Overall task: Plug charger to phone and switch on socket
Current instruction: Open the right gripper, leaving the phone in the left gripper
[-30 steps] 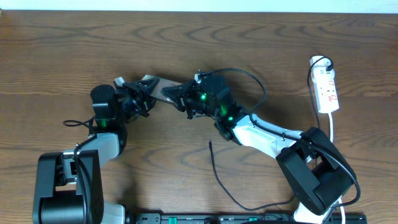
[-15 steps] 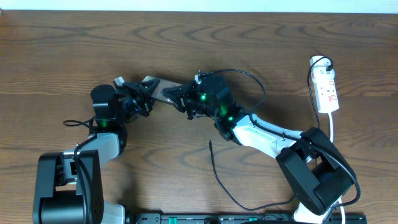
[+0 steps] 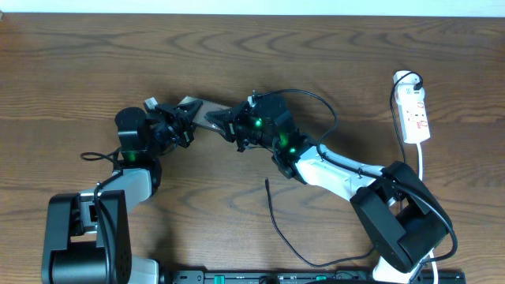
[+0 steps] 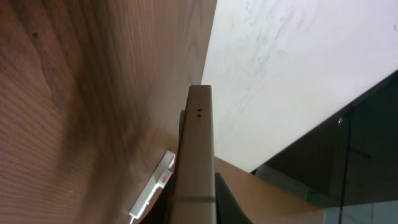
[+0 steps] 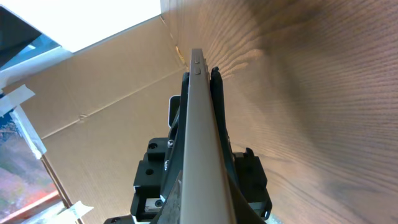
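The phone [image 3: 199, 108] is held off the table between both arms, left of centre in the overhead view. My left gripper [image 3: 183, 118] is shut on its left end and my right gripper [image 3: 225, 120] is shut on its right end. In the left wrist view the phone [image 4: 198, 143] shows edge-on, with a dark finger [image 4: 227, 199] against it. The right wrist view also has the phone [image 5: 200, 124] edge-on, dark fingers [image 5: 217, 106] pressed on both sides. The charger [image 3: 272, 217] lies loose on the table, its tip [image 3: 267, 181] below the right gripper. The socket [image 3: 414, 114] lies at the far right.
The socket's white cord [image 3: 422, 162] runs down the right edge past the right arm's base [image 3: 402, 229]. The left arm's base [image 3: 87, 233] fills the lower left corner. In the left wrist view the socket [image 4: 152, 190] shows small beyond the phone. Bare wooden table [image 3: 237, 39] stretches behind.
The left gripper's jaws have closed onto the phone's left end. The phone, the right gripper and the charger cable stay where they were.
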